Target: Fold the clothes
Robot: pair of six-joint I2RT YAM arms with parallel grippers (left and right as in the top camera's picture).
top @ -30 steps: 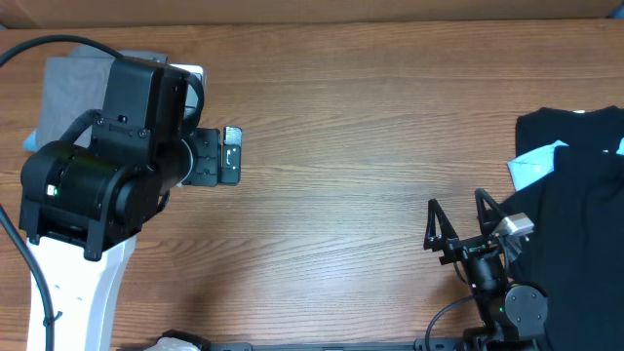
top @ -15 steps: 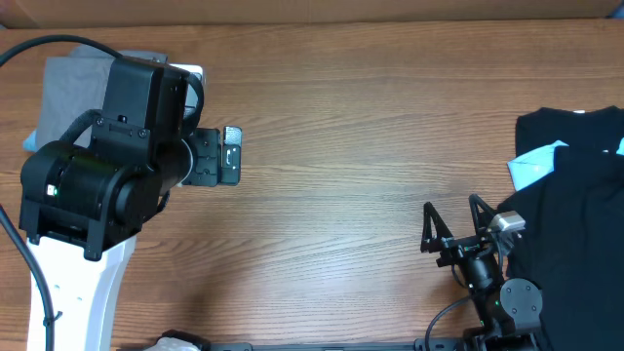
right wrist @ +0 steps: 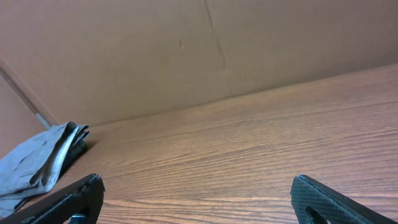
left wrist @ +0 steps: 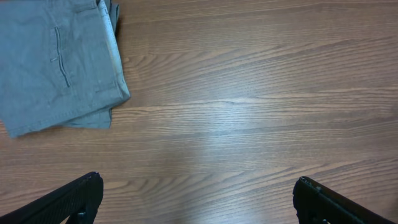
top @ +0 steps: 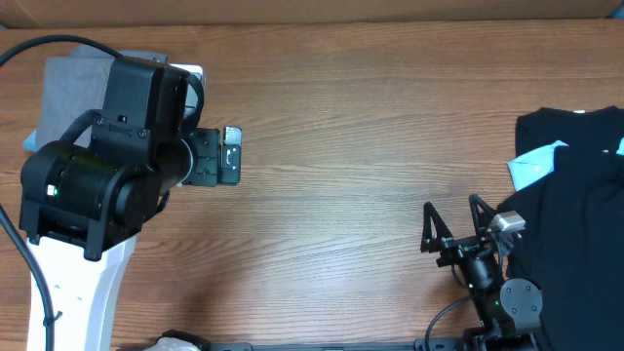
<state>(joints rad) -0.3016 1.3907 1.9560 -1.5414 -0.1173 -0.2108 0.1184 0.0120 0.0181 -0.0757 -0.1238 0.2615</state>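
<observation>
The grey-green shorts (left wrist: pixel 56 62) lie folded flat into a neat rectangle at the far left corner of the tabletop (top: pixel 341 146), partly hidden from above by the left arm (top: pixel 97 185). That garment looks finished. The black clothes (top: pixel 575 214), with a light-blue patch (top: pixel 534 166) showing among them, sit in a loose, unfolded pile at the right edge. The step in hand therefore seems to be the gap between one garment and the next. The left jaws stand wide apart and hold nothing, hanging over bare wood just beside the shorts. The right arm (top: pixel 487 273) is low at the near edge, right next to the black pile. The right jaws are also spread wide and empty, pointing out over the open middle rather than at the cloth. The next move likely calls for the right arm to turn toward the pile and pinch only the top black piece at an edge. It would then draw that piece onto the free middle, where the left arm can reach over to help spread it flat.
</observation>
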